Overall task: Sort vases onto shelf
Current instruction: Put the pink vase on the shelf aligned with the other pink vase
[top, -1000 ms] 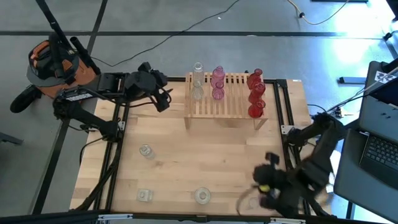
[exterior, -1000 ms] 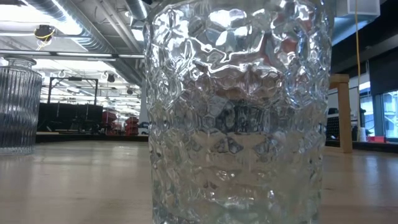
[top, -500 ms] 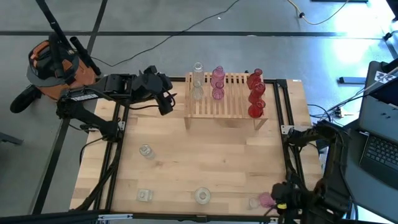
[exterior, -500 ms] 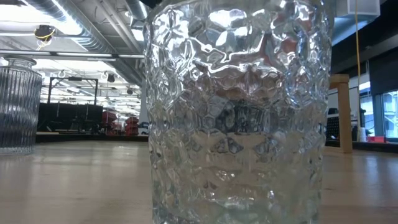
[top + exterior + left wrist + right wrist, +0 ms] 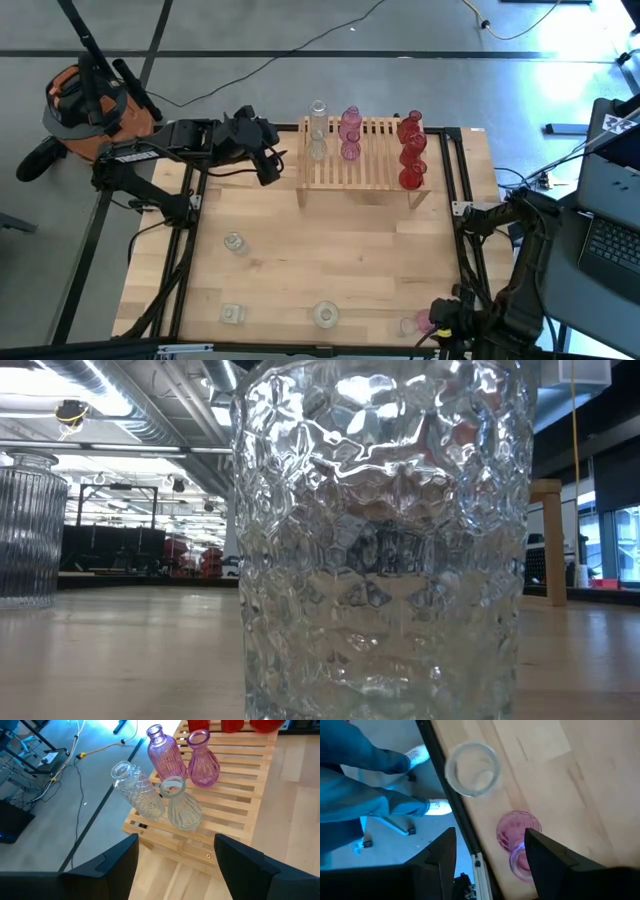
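Your right gripper (image 5: pixel 490 865) hangs at the near right corner of the counter (image 5: pixel 330 250), its fingers spread with nothing clamped between them. A pink vase (image 5: pixel 517 840) sits just under it, right at the counter's edge, with a clear glass (image 5: pixel 471 769) a little farther along that edge. Past the edge you can see a person's legs in jeans and white shoes (image 5: pixel 380 775) on the floor.

Your left gripper (image 5: pixel 175 852) is up by the far left end of the shelf (image 5: pixel 362 160), fingers wide apart and holding nothing. In front of it on the shelf stand two clear vases (image 5: pixel 137 790) and two pink ones (image 5: pixel 202 760); red vases (image 5: pixel 411 150) fill the shelf's right end.

Still out on the counter: a clear vase (image 5: pixel 234 243) toward the left, a ribbed clear one (image 5: pixel 232 314) at the near edge, and a dimpled glass (image 5: pixel 326 315) beside it, which fills the low view.
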Available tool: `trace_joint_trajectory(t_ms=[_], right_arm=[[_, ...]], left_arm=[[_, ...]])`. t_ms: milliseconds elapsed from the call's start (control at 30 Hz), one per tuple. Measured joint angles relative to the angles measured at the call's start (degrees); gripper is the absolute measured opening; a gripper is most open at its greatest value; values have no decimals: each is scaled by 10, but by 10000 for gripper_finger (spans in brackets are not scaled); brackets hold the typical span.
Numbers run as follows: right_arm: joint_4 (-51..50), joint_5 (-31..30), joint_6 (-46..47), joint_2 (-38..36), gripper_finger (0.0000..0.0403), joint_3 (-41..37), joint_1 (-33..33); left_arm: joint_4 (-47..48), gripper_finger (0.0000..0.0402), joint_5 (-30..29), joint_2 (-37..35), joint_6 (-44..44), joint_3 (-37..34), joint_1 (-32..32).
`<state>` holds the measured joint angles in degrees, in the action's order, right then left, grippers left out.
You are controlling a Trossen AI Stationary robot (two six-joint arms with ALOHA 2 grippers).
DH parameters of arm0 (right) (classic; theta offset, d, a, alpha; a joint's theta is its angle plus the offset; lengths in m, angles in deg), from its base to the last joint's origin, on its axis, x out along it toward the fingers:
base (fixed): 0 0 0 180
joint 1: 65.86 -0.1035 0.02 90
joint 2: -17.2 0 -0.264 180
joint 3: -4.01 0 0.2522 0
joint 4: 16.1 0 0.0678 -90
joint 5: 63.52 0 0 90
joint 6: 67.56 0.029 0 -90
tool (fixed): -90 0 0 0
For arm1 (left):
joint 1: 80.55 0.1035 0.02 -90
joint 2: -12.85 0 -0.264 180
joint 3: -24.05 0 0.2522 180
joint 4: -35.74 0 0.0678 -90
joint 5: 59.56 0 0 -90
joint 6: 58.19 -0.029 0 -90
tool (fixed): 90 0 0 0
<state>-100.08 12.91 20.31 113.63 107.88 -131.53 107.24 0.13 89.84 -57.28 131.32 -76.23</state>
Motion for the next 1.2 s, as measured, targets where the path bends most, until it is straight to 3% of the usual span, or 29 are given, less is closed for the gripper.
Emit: trace_joint_trajectory(t_ms=[333,633,1200], right_arm=[[3,-4,0,-50,183,-67,0],[78,20,1,-63,183,-110,-25],[60,24,2,-63,183,-130,-22]], left_arm=[[0,251,0,1,0,0,0],[0,250,0,1,3,0,0],[-9,250,-1,1,5,0,1]])
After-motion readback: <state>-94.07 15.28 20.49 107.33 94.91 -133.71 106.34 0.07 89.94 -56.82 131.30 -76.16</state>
